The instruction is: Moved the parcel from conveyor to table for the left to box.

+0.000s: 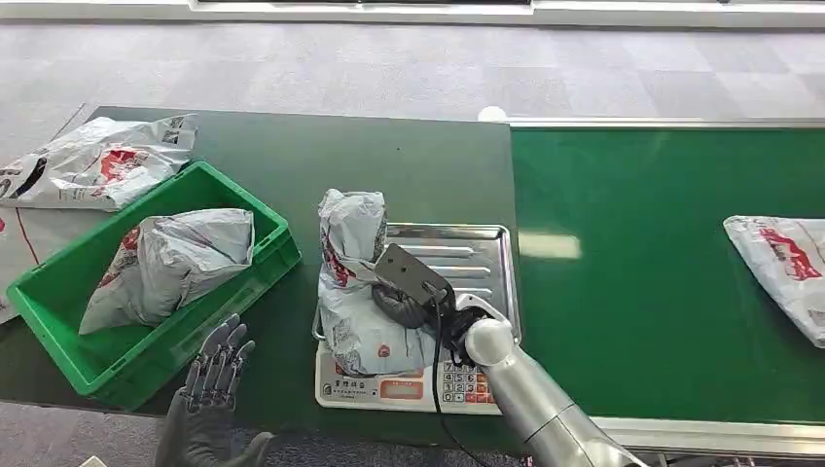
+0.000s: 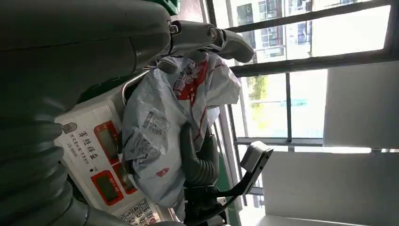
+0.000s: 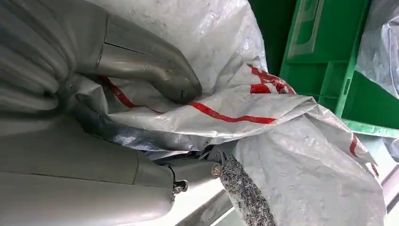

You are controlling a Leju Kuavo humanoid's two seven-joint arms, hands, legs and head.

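Parcel [image 1: 352,282], red-printed, barcode-labelled, gripped by right hand [image 1: 413,306] on scale [image 1: 389,387].

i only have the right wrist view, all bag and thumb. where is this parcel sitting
Observer: The parcel lies on a scale with a steel tray, on the dark table.
Operator: what's the left hand doing
Observer: The left hand is low by the green bin, fingers apart, holding nothing.
Operator: more coming on the belt
Observer: Yes, another parcel lies at the far right of the conveyor.
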